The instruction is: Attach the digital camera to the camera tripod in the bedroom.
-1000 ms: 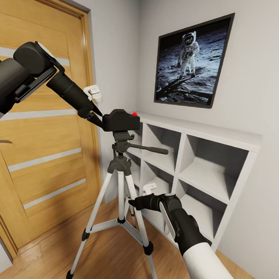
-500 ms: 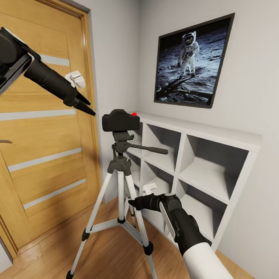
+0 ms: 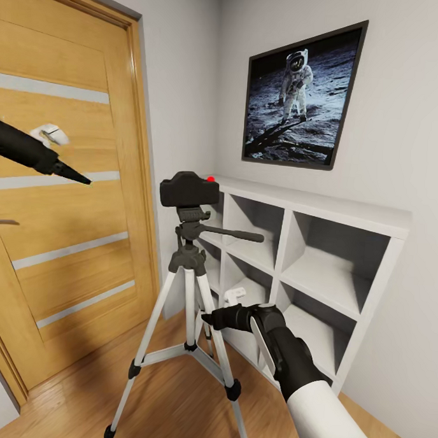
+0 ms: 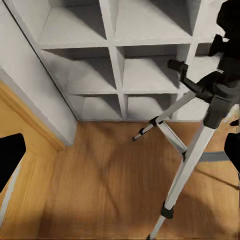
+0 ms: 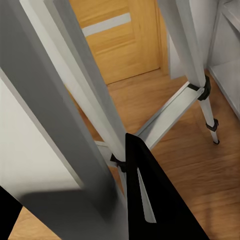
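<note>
Camera sits on the tripod, both grippers clear of it.

Nearest, low in the head view, the right gripper (image 3: 209, 318) reaches in beside a silver leg of the camera tripod (image 3: 189, 288), level with the lower shelf cubes; whether its fingers are apart or closed on that leg, I cannot tell, though the right wrist view looks straight along the leg (image 5: 85, 100). Up a level, the digital camera (image 3: 189, 189) rests on the tripod's black head, red button showing, pan handle pointing toward the white cube shelf (image 3: 319, 261). Well off to its left, in front of the wooden door (image 3: 61, 193), the left gripper (image 3: 80, 178) holds nothing, its fingers spread apart. Behind, the astronaut picture (image 3: 303, 95) hangs on the grey wall.
</note>
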Robot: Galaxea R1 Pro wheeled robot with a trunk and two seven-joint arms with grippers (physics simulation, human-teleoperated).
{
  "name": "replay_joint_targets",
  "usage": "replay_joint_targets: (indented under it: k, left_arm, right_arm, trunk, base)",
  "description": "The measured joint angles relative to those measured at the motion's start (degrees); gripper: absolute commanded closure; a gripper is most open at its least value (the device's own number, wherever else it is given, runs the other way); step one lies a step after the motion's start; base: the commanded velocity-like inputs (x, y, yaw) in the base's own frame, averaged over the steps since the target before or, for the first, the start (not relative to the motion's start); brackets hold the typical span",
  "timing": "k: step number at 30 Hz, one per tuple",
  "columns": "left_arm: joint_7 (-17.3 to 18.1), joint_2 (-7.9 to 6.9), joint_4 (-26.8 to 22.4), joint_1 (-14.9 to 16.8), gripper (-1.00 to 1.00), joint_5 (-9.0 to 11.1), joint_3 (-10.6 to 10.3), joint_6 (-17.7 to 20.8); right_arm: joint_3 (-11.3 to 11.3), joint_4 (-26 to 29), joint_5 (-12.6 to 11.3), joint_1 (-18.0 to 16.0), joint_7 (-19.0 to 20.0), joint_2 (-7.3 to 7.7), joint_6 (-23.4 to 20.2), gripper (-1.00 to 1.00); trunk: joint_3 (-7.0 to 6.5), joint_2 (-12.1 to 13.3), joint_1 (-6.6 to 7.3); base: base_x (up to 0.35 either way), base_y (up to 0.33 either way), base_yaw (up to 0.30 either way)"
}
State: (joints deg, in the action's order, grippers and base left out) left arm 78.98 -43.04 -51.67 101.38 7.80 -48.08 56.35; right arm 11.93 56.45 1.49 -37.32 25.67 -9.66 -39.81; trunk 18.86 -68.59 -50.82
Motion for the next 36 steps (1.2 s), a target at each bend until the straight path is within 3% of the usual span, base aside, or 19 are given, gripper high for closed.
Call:
replay_joint_targets:
  k: [5,8,10,16,20,22,26,28,31,35,36]
  left_arm:
    - [-5.2,0.84,5.1,-8.2,-1.0,-0.2,0.0,-2.2]
    - [-9.5,2.71,8.2,-12.3,-1.0,0.2,-0.1,-6.0]
    - [-11.1,3.64,9.7,-13.4,-1.0,0.4,0.0,-7.7]
    - [-15.9,9.98,18.5,-20.1,-1.0,0.6,0.0,-11.3]
    - [-17.9,12.85,25.2,-24.7,-1.0,1.4,0.1,-12.5]
    - [-18.8,14.35,29.8,-26.7,-1.0,2.9,0.2,-14.5]
    - [-21.1,17.91,42.2,-29.9,-1.0,8.1,0.2,-20.7]
    - [-22.5,18.92,45.9,-31.3,-1.0,10.1,0.3,-22.7]
    - [-27.4,20.23,49.7,-37.2,-1.0,14.2,0.4,-25.5]
    - [-32.1,21.44,51.0,-45.5,-1.0,19.6,0.4,-26.3]
    - [-33.4,22.03,51.2,-48.6,-1.0,22.3,0.6,-26.4]
  right_arm:
    - [0.0,0.1,0.1,0.0,0.1,-0.02,-0.1,1.0]
    - [-0.1,0.2,0.1,0.0,0.1,-0.01,-0.2,1.0]
    - [-0.1,0.1,0.1,0.0,0.1,0.0,-0.2,1.0]
    - [-0.1,0.2,0.1,0.0,0.1,-0.01,-0.2,1.0]
    - [-0.1,0.1,0.1,0.0,0.1,0.0,-0.2,1.0]
    - [-0.1,0.1,0.1,0.0,0.1,0.0,-0.2,1.0]
    - [-0.1,0.2,0.1,0.0,0.1,-0.01,-0.2,1.0]
    - [-0.1,0.1,0.1,0.0,0.0,-0.01,-0.2,1.0]
    - [-0.1,0.1,0.1,0.0,0.0,-0.01,-0.2,1.0]
    - [-0.1,0.1,0.1,0.0,0.1,-0.01,-0.2,1.0]
    - [-0.1,0.1,0.1,0.0,0.0,-0.01,-0.2,1.0]
  trunk:
    - [0.0,0.0,0.0]
    - [0.01,0.0,0.0]
    - [0.0,0.0,0.0]
    - [0.02,0.0,0.0]
    - [0.01,0.0,0.0]
    - [0.01,0.0,0.0]
    - [0.02,0.0,0.0]
    - [0.01,0.0,0.0]
    - [0.01,0.0,0.0]
    - [0.01,0.0,0.0]
    - [0.01,0.0,0.0]
  base:
    - [0.0,0.0,0.0]
    - [0.0,0.0,0.0]
    - [0.0,0.0,0.0]
    - [0.0,0.0,0.0]
    - [0.0,0.0,0.0]
    - [0.0,0.0,0.0]
    - [0.0,0.0,0.0]
    - [0.0,0.0,0.0]
    - [0.0,0.0,0.0]
    - [0.0,0.0,0.0]
    - [0.0,0.0,0.0]
